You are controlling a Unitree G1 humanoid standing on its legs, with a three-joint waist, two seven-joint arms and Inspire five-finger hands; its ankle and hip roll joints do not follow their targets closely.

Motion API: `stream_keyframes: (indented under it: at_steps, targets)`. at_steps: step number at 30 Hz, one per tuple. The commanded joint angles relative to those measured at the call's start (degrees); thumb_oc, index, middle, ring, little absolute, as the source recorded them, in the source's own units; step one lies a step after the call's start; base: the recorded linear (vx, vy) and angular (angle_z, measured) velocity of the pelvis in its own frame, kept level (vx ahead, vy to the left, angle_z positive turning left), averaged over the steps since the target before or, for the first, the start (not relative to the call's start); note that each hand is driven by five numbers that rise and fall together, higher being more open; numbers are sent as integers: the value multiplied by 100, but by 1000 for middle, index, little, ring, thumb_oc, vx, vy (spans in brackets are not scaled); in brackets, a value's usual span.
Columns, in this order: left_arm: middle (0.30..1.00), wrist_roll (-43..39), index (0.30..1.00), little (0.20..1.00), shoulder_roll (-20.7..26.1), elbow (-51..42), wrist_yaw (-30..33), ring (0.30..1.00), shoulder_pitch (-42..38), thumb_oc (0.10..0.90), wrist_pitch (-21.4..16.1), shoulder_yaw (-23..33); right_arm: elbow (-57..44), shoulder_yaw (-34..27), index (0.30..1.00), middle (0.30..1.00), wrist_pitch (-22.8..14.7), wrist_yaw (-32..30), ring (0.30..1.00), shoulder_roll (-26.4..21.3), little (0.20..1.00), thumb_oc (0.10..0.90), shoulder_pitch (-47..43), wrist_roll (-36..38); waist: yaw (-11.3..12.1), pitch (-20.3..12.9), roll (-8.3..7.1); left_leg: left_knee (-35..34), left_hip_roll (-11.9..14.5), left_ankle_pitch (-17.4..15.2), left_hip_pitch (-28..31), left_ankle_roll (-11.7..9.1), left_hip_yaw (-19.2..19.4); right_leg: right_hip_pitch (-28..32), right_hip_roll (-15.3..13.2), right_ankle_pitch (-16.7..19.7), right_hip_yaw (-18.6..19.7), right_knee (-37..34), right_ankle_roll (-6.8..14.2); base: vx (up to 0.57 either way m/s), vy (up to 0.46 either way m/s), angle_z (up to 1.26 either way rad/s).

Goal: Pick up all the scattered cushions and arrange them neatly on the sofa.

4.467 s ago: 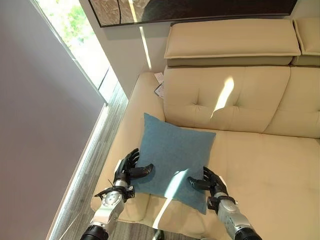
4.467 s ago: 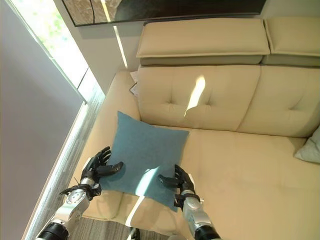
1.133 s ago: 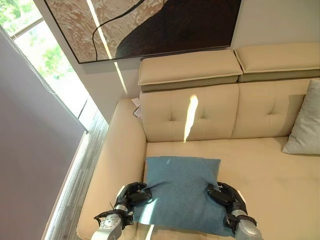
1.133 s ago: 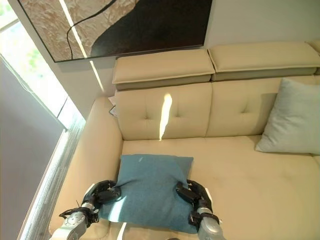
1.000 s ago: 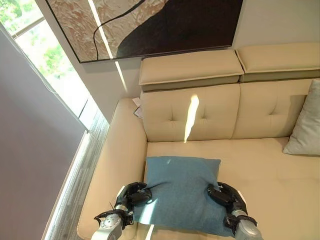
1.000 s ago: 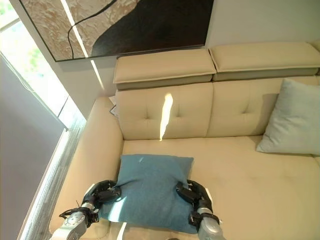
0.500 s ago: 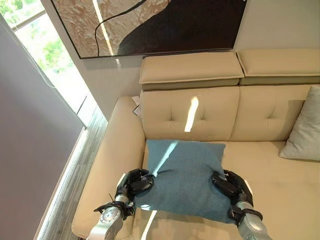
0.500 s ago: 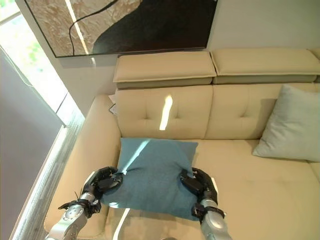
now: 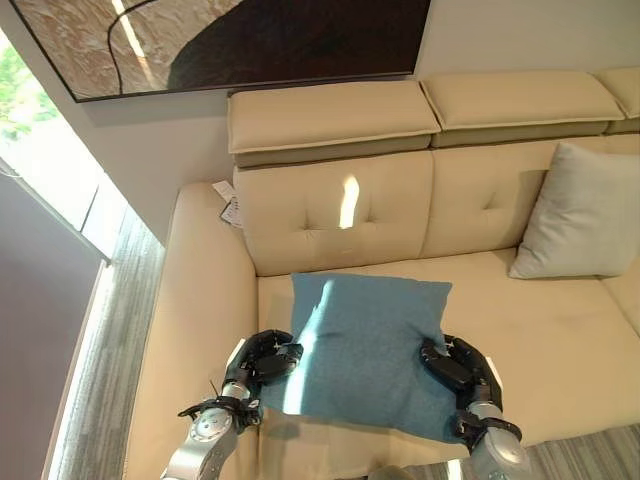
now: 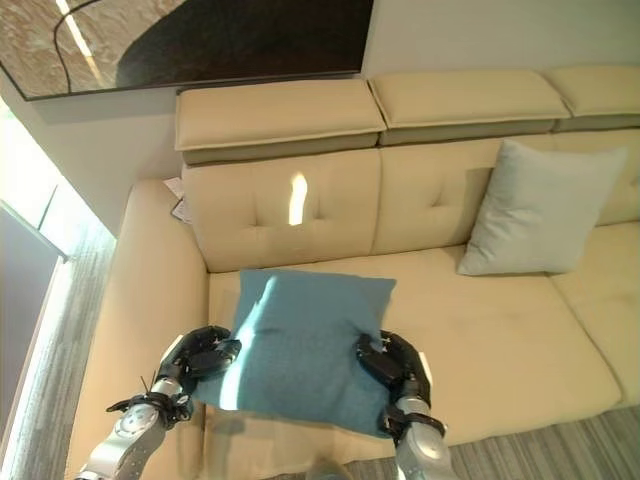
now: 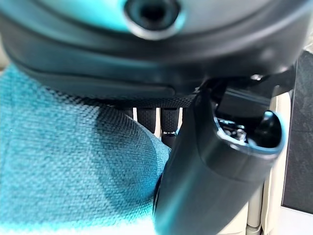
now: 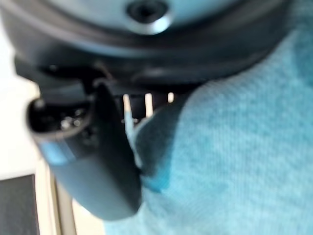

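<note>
A teal-blue cushion [image 9: 365,350] is held over the left seat of the cream sofa [image 9: 520,310], its far edge near the backrest. My left hand [image 9: 265,358] is shut on the cushion's left edge, thumb on top. At its right edge my right hand [image 9: 455,368] is curled round the fabric. The left wrist view has the teal cloth [image 11: 68,166] pinched under the thumb [image 11: 205,166], and the right wrist view has the cloth [image 12: 234,161] pressed against the thumb [image 12: 98,161]. A pale grey cushion [image 9: 578,212] leans upright against the backrest further right.
The sofa's left armrest [image 9: 195,300] lies beside my left hand. A framed dark picture [image 9: 230,40] hangs on the wall above the headrests [image 9: 330,118]. A window and grey wood floor [image 9: 95,330] lie to the left. A white tag [image 9: 228,205] sits by the backrest's left corner.
The camera has swung right, bringing the pale grey cushion fully into view. Both hands keep their hold on the teal cushion, which stays over the left seat.
</note>
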Motion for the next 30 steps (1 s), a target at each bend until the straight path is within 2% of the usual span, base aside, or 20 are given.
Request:
stream_keyframes:
  at_steps: [1, 3, 4, 5, 6, 7, 9, 11, 12, 14, 17, 18, 19, 20, 22, 23, 26, 27, 28, 30]
  targets:
    - [300, -331, 300, 300, -317, -801, -219, 300, -198, 400, -713, 106, -760, 102, 300, 300, -794, 272, 300, 68, 300, 400, -724, -25, 282, -544, -179, 641, -205, -981, -68, 322, -37, -211, 364, 44, -693, 143, 321, -109, -100, -84]
    - [300, -384, 300, 300, -309, -820, -186, 300, -243, 400, -728, 120, -768, 165, 300, 300, -787, 245, 300, 51, 300, 400, -799, -137, 367, -463, -110, 624, -80, -890, -105, 318, -13, -303, 224, -101, -987, 471, 309, -146, -126, -59]
    - [300, -384, 300, 300, -309, -820, -186, 300, -243, 400, -728, 121, -768, 165, 300, 300, -787, 245, 300, 51, 300, 400, -800, -137, 366, -462, -110, 624, -81, -890, -105, 318, -14, -303, 223, -102, -988, 473, 309, -169, -167, -20]
    - [300, -420, 300, 300, -298, -846, -131, 300, -271, 400, -733, 140, -776, 196, 300, 300, -793, 212, 300, 15, 300, 400, -853, -270, 434, -359, -17, 653, 44, -843, -136, 334, 11, -366, 59, -263, -1216, 892, 325, -238, -212, -44]
    - [300, -441, 300, 300, -292, -825, -101, 300, -333, 400, -739, 141, -861, 204, 300, 300, -786, 208, 300, -2, 300, 400, -906, -380, 462, -256, 139, 635, 221, -759, -191, 322, 16, -491, -378, -361, -1424, 1621, 235, -279, -262, -46]
    - [300, -409, 300, 300, -299, -782, -99, 300, -369, 400, -731, 119, -913, 186, 300, 300, -741, 239, 300, 14, 300, 400, -891, -427, 423, -251, 162, 622, 253, -740, -201, 311, -16, -510, -496, -298, -1296, 1818, 225, -198, -252, -44]
    - [300, -376, 300, 300, -313, -772, -90, 300, -397, 400, -719, 48, -928, 161, 300, 300, -672, 267, 300, -16, 300, 400, -832, -536, 332, -243, 101, 664, 295, -741, -176, 225, -140, -194, -507, -403, -699, 1622, 265, -41, -243, 7]
    - [300, -376, 300, 300, -312, -772, -90, 300, -399, 400, -719, 49, -929, 161, 300, 300, -671, 267, 300, -14, 300, 400, -833, -536, 335, -256, 105, 661, 300, -728, -195, 223, -136, -205, -500, -378, -698, 1598, 263, -4, -171, 29]
    - [300, -364, 300, 300, -296, -814, -111, 300, -369, 400, -732, 60, -965, 148, 300, 300, -701, 275, 300, -46, 300, 400, -816, -510, 382, -345, 44, 823, 376, -774, -260, 146, -170, 155, -468, -610, -536, 1123, 287, -7, -477, 9]
    - [300, -406, 300, 300, -323, -773, -67, 300, -404, 400, -745, 70, -923, 297, 300, 300, -667, 292, 300, -155, 300, 400, -938, -579, 470, -419, -12, 1196, 679, -715, -414, -53, -81, 384, -281, -695, -548, 619, 190, -26, -546, -32]
    - [300, -429, 300, 300, -394, -726, -5, 300, -485, 400, -733, 15, -945, 287, 300, 300, -671, 294, 300, -279, 300, 400, -939, -628, 479, -332, -58, 1631, 826, -555, -673, -146, -65, 503, -183, -672, -615, 450, 70, -86, -268, -39]
    - [300, -456, 300, 300, -431, -690, 8, 300, -608, 400, -727, -61, -984, 224, 300, 300, -666, 232, 300, -330, 300, 400, -890, -617, 414, -301, -94, 1984, 993, -316, -862, -170, 198, 610, -132, -651, -718, 314, -17, -68, -150, -5]
    - [300, -456, 300, 300, -431, -688, 8, 300, -610, 400, -728, -62, -986, 223, 300, 300, -665, 232, 300, -330, 300, 400, -889, -617, 412, -304, -87, 2004, 1002, -323, -880, -174, 190, 606, -124, -645, -722, 308, -20, -87, -246, 4]
    - [300, -416, 300, 300, -424, -709, -51, 300, -674, 400, -733, -142, -1034, 155, 300, 300, -667, 208, 300, -355, 300, 400, -820, -553, 278, -333, -92, 2126, 1040, -465, -837, -98, 635, 703, -92, -679, -751, 188, -111, -29, -121, 15]
    - [300, -385, 300, 300, -426, -729, -62, 300, -706, 400, -737, -168, -1040, 140, 300, 300, -687, 190, 300, -370, 300, 400, -827, -514, 294, -301, -76, 2365, 928, -533, -963, -75, 600, 755, -70, -701, -724, 165, -141, -18, -85, 16]
    - [300, -380, 300, 300, -470, -693, -85, 300, -698, 400, -718, -228, -1006, 131, 300, 300, -669, 207, 300, -386, 300, 400, -809, -496, 260, -295, -45, 2302, 677, -704, -1035, 4, 612, 780, -42, -746, -767, 180, -168, 16, -31, -2]
    - [300, -301, 300, 300, -483, -602, -135, 300, -687, 400, -617, -269, -981, 77, 300, 300, -619, 255, 300, -325, 300, 400, -680, -388, 240, -316, -49, 2189, 361, -647, -1349, 95, 799, 905, 3, -769, -831, 100, -176, 49, -14, -5]
    - [300, -301, 300, 300, -483, -602, -135, 300, -687, 400, -617, -269, -981, 77, 300, 300, -619, 255, 300, -325, 300, 400, -679, -388, 239, -318, -48, 2191, 362, -648, -1352, 96, 798, 904, 3, -769, -832, 100, -176, 23, -6, 7]
    - [300, -265, 300, 300, -473, -626, -126, 300, -666, 400, -601, -270, -973, 71, 300, 300, -634, 230, 300, -318, 300, 400, -646, -369, 283, -289, -73, 2324, 318, -600, -1577, 80, 782, 935, 28, -769, -798, 96, -195, 61, 34, -3]
    - [300, -230, 300, 300, -480, -737, -134, 300, -583, 400, -608, -230, -964, 86, 300, 300, -655, 199, 300, -259, 300, 400, -683, -380, 390, -267, -20, 1950, 120, -590, -1365, 106, 505, 993, 160, -840, -695, 113, -168, 112, 62, -16]
